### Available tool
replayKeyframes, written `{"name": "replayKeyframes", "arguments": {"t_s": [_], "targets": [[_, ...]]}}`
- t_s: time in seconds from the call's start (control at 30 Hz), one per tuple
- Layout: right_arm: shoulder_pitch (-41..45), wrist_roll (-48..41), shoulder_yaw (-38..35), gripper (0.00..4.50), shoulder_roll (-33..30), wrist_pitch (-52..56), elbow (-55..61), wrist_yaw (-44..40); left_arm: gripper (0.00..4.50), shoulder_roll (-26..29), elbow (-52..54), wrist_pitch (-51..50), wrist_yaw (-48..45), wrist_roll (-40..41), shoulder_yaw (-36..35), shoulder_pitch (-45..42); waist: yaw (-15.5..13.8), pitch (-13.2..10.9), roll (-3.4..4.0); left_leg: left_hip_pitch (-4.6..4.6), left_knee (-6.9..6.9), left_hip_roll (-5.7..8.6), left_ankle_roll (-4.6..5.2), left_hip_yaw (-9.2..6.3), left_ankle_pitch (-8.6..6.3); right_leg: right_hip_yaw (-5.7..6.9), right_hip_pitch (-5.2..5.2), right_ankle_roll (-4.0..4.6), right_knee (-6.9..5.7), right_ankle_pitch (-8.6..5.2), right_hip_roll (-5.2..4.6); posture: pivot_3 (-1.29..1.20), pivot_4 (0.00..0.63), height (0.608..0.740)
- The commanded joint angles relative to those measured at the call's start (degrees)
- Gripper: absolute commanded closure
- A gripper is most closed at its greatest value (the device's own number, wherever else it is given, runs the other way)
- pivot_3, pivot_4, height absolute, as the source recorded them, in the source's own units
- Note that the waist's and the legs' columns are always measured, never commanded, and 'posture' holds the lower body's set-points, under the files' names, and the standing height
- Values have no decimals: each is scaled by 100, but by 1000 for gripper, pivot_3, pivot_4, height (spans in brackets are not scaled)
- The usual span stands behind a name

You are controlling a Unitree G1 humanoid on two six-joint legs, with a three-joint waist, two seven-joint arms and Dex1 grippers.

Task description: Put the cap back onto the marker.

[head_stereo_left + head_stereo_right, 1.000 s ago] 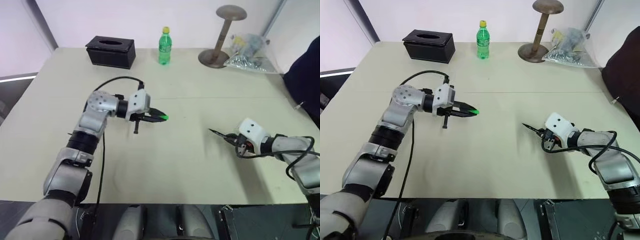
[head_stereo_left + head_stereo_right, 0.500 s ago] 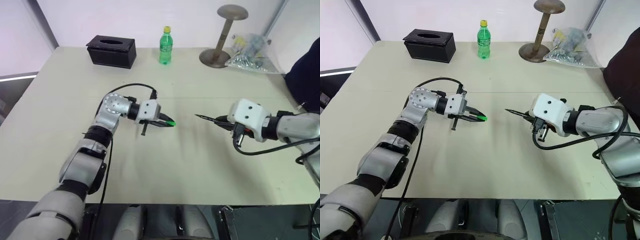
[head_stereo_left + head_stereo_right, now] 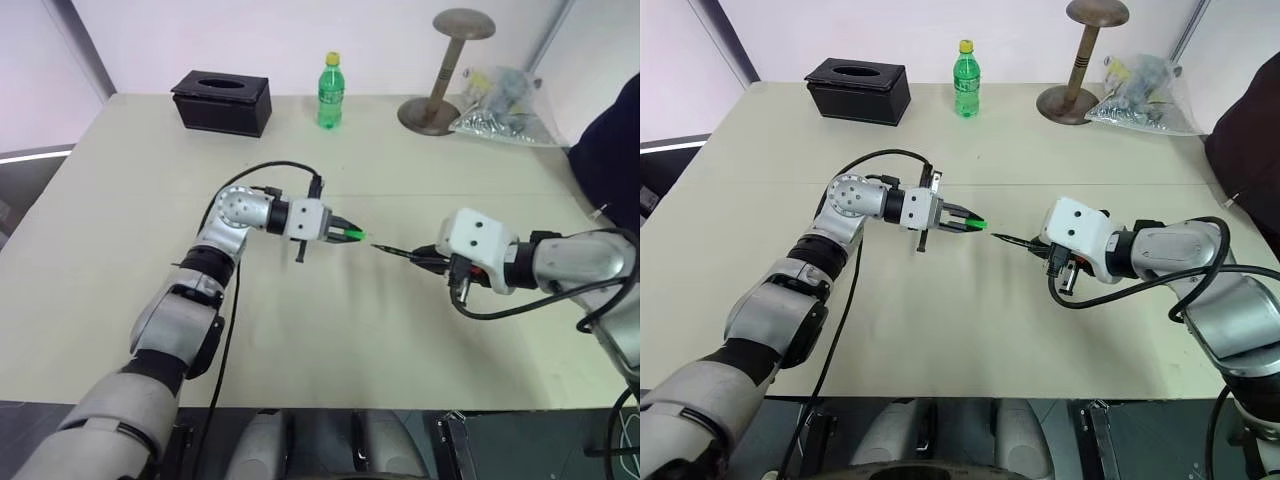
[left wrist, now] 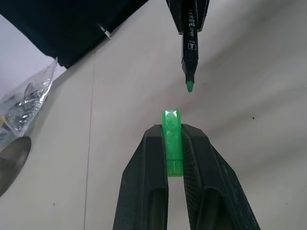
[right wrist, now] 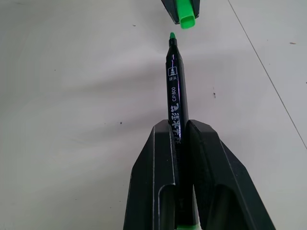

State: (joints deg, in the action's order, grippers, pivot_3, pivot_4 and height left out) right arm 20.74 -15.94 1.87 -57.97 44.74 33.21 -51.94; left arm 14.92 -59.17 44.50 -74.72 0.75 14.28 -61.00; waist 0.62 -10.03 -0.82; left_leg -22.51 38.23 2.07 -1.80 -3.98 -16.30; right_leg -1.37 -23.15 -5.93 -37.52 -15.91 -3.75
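The small green cap [image 4: 171, 139] is pinched between the black fingers of my left gripper [image 3: 350, 235], which is shut on it, its open end facing the marker. The black marker [image 5: 173, 91] with its green tip is held in my right gripper [image 5: 178, 136], shut on its barrel. Above the middle of the table the two face each other: the marker [image 3: 405, 254] points at the cap [image 3: 354, 235] with a small gap between tip and cap, nearly in line.
At the far side of the table stand a black tissue box [image 3: 221, 102], a green bottle with a yellow lid [image 3: 330, 92], a brown stand [image 3: 440, 75] and a clear plastic bag [image 3: 498, 105]. A dark garment [image 3: 610, 160] hangs at the right edge.
Both arms have closed in toward the table's middle: the left gripper with the cap moved right, the right gripper with the marker rose and moved left, shrinking the gap.
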Motion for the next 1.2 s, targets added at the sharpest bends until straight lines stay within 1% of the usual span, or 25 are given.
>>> {"name": "replayKeyframes", "arguments": {"t_s": [0.03,0.6,1.2], "targets": [[147,-6,-13,4430,-8,-36,16,18,4500,-40,48,106,-19,83,-119,-85,0,0,0,0,0,0,0,0,0,0,0,0,0,0,0,0,150,740],[193,1,92,4430,72,32,42,247,4500,-128,-4,232,-349,148,-148,-53,2,0,0,0,0,0,0,0,0,0,0,0,0,0,0,0,150,740],[270,-52,163,4430,162,127,92,275,4500,-195,-98,384,-171,20,-93,-34,0,0,0,0,0,0,0,0,0,0,0,0,0,0,1,0,150,740]]}}
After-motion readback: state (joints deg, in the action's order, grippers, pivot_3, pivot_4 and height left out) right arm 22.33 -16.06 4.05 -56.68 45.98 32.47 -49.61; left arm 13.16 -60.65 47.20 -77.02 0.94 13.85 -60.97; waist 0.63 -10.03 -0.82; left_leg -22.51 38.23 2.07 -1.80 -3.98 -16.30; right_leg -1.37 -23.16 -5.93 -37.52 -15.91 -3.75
